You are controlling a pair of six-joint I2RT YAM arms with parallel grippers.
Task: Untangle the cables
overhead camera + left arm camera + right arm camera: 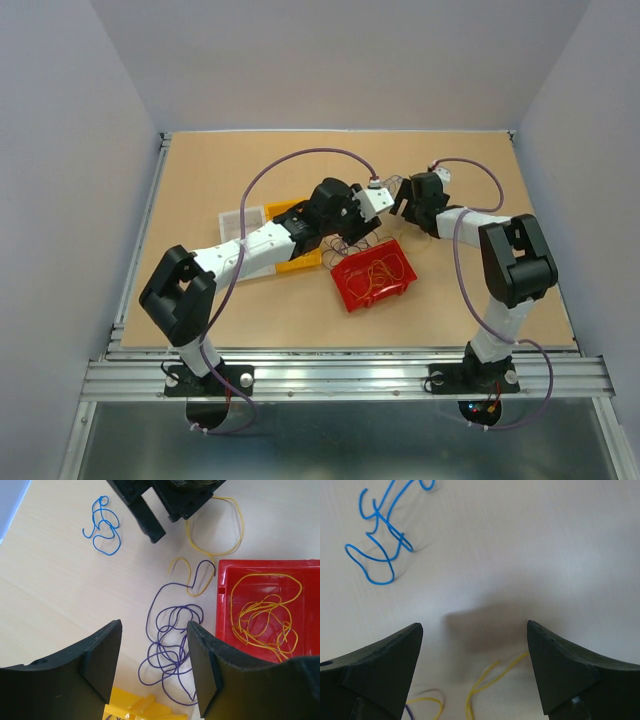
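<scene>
A loose purple wire tangle (172, 645) lies on the table under my open, empty left gripper (154, 625). In the top view this gripper (350, 225) hangs over the wires (352, 243). A yellow wire (215, 535) loops beside the tangle. A small blue wire (103, 526) lies apart to the left. More yellow wire (265, 615) is bunched in the red tray (222, 580). My right gripper (475, 627) is open and empty above the table. The yellow wire's ends (490, 680) lie between its jaws and the blue wire (380, 545) at upper left.
The red tray (345, 295) sits mid-table, right of a yellow bin (300, 262) partly under the left arm. A white mesh piece (242, 222) lies left of the bin. The right gripper's fingers (150, 517) show in the left wrist view.
</scene>
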